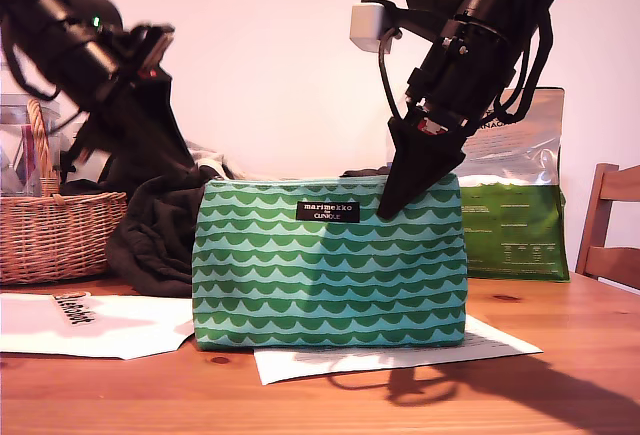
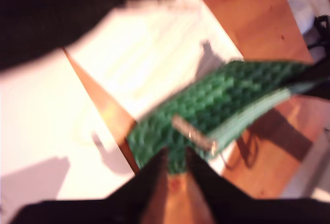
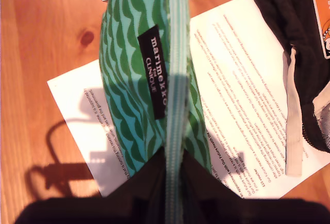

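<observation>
**Marimekko pouch being pinched at its zip**
It is standing on the wooden table, long axis across the exterior view. My second gripper is clenching its zipper edge toward that view's right, while my first gripper is hovering above the other end, its grip nearly shut.

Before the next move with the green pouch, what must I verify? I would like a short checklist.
1. My second claw closed on the pouch at its zip: ok.
2. Pouch upright on the paper sheet: ok.
3. My first claw nearly shut, off the pouch: ok.
4. Zip closed along whole length: cannot tell.
5. Black garment clear of pouch: ok, it lies behind with a gap between.
</observation>
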